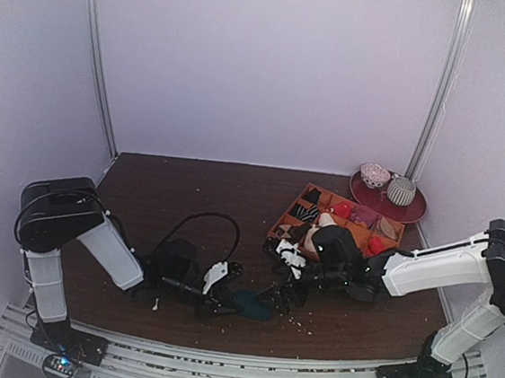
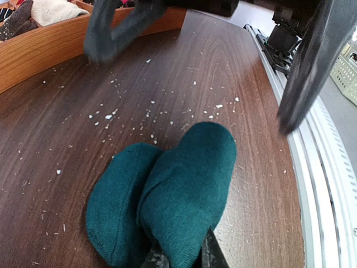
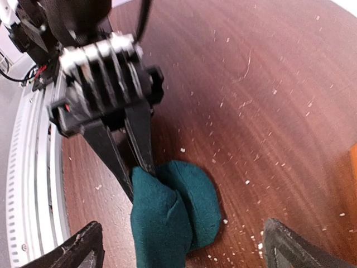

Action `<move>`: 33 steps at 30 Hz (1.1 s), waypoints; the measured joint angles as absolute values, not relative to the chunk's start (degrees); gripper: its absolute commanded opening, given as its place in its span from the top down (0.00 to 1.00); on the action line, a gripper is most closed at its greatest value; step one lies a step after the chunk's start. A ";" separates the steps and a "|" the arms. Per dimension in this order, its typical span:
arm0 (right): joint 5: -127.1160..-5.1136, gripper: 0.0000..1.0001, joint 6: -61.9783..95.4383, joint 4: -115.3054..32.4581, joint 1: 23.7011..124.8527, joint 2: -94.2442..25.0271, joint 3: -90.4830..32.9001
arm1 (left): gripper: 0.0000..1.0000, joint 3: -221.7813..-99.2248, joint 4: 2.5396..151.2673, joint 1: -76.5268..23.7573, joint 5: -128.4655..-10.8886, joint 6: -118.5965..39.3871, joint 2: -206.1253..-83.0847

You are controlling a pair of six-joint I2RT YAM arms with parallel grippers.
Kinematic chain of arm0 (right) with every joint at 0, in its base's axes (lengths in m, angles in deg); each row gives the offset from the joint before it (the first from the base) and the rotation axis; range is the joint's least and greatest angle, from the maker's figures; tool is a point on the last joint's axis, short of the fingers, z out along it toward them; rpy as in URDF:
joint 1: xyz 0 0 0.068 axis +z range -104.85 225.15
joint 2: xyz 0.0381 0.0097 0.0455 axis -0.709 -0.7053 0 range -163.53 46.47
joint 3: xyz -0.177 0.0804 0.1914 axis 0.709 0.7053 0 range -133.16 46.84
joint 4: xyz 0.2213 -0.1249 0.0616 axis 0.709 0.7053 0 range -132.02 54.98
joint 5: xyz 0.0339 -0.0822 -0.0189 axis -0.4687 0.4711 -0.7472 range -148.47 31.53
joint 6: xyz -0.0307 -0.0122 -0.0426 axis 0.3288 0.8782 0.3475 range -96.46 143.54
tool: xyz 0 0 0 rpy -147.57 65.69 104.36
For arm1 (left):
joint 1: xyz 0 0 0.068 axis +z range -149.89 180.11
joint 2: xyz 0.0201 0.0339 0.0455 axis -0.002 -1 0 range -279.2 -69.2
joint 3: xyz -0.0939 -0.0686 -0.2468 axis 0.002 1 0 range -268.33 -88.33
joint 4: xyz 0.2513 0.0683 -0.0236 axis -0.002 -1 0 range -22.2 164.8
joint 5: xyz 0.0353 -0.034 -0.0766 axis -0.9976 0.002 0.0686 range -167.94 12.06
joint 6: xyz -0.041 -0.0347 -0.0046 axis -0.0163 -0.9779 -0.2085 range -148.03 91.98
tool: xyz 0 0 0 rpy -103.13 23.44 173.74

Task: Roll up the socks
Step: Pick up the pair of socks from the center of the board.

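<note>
The socks [image 2: 173, 195] are a folded teal bundle lying on the brown table near its front edge, also seen from the top [image 1: 255, 306] and in the right wrist view [image 3: 178, 215]. No cartoon figure shows. My left gripper [image 2: 181, 255] is shut on the near end of the bundle; the right wrist view shows its fingers [image 3: 139, 148] pinching the fabric. My right gripper [image 3: 184, 251] is open wide and empty, its fingertips on either side of the bundle and just above it. In the top view the two grippers [image 1: 227, 305] [image 1: 285, 294] meet over the socks.
An orange tray [image 1: 284, 212] with several rolled socks stands just behind my right gripper; its wall shows in the left wrist view [image 2: 50, 50]. A red plate [image 1: 410, 211] with a small bowl and a cup sits at the back right. White crumbs litter the table. The table's front rail [image 2: 329, 184] is close.
</note>
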State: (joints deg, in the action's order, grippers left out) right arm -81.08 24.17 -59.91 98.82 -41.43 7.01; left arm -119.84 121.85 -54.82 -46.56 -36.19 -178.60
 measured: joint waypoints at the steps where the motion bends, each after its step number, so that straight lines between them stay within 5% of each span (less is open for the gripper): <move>1: -81.65 0.00 24.08 -60.30 98.75 -42.85 7.01 | 1.00 -119.84 121.85 -54.82 -46.56 -36.28 -178.60; 18: -91.60 0.08 21.89 -67.06 97.40 -55.98 5.81 | 1.00 -120.76 121.15 -54.56 -45.38 -36.25 -179.26; 24: -93.32 0.32 20.95 -68.35 97.40 -57.03 5.63 | 1.00 -120.87 121.26 -54.54 -45.21 -36.25 -179.41; 29: -95.05 0.66 19.88 -66.99 97.40 -57.32 5.50 | 1.00 -120.98 121.26 -54.49 -45.08 -36.23 -179.54; 33: -96.45 0.80 18.88 -66.14 97.03 -58.45 4.25 | 0.94 -121.15 121.04 -54.41 -45.12 -36.23 -179.57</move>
State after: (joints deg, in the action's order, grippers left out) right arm -96.45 18.88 -66.14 97.03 -58.45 4.25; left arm -121.15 121.04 -54.41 -45.12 -36.23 -179.57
